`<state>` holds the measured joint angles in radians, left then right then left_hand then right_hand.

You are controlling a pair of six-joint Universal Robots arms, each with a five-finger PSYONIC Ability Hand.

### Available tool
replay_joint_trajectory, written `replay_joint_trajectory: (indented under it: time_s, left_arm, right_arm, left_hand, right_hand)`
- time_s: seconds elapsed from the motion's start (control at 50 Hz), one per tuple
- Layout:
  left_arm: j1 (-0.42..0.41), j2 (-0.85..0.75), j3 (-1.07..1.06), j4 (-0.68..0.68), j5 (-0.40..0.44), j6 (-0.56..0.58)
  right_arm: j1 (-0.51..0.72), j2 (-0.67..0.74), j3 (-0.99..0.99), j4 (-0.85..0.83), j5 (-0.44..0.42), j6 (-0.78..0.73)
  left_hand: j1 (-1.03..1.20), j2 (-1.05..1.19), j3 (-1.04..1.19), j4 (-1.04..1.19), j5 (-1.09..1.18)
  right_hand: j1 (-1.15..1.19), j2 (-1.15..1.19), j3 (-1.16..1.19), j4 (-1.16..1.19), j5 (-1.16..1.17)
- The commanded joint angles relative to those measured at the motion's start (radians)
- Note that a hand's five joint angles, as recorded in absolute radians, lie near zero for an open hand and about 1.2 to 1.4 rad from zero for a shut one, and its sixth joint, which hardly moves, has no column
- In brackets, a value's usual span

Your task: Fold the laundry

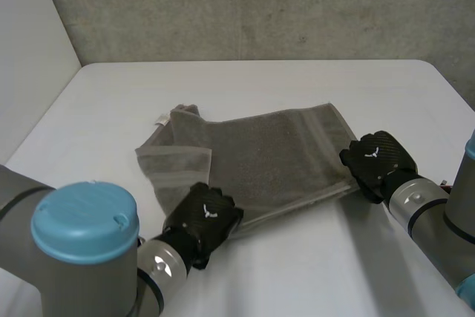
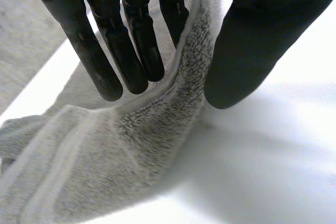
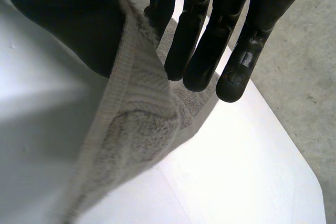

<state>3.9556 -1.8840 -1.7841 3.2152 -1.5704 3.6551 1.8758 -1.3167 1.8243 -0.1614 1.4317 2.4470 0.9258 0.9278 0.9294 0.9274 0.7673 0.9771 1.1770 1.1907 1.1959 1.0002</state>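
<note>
While a grey towel (image 1: 267,150) lies rumpled on the white worktop (image 1: 297,83), the left hand (image 1: 208,214) pinches its near edge, in from the left corner, between thumb and fingers. The right hand (image 1: 378,158) pinches the near right corner, likely so both can lift that edge to fold.

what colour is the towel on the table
Grey towel, with paler woven bands near its ends; best seen in the head view.

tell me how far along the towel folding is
Early. The grey towel lies mostly flat on the white table, only its far left corner flopped over, no neat fold yet. In hand: the left hand pinches its near edge in from the left corner, the right hand its near right corner. Left: likely carrying that near edge over to the far edge, then folding again.
</note>
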Motion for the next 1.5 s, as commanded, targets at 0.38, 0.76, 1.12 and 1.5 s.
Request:
replay_joint_trajectory:
  time_s: [0.38, 0.76, 1.12, 1.5]
  left_arm:
    - [0.275, -0.216, 0.464, -0.032, 0.252, 0.014]
    - [0.330, -0.520, 0.795, -0.275, 0.431, 0.180]
    - [0.341, -0.566, 0.790, -0.278, 0.405, 0.250]
    - [0.363, -0.555, 0.761, -0.278, 0.339, 0.333]
  right_arm:
    - [-0.004, 0.034, 0.050, -0.112, -0.088, -0.005]
    - [-0.015, 0.034, 0.053, -0.106, -0.120, -0.005]
    - [-0.015, 0.050, 0.056, -0.110, -0.120, -0.006]
    - [-0.015, 0.060, 0.050, -0.112, -0.119, -0.006]
  left_hand:
    - [-0.662, -0.664, -0.666, -0.664, -0.678]
    - [-0.298, -0.301, -0.302, -0.300, -0.315]
    - [-0.325, -0.327, -0.328, -0.327, -0.341]
    - [0.168, 0.166, 0.165, 0.167, 0.152]
  right_hand:
    - [0.419, 0.219, 0.206, 0.200, 0.221]
    - [0.419, 0.219, 0.206, 0.200, 0.221]
    - [0.419, 0.219, 0.206, 0.200, 0.221]
    - [0.419, 0.219, 0.206, 0.200, 0.221]
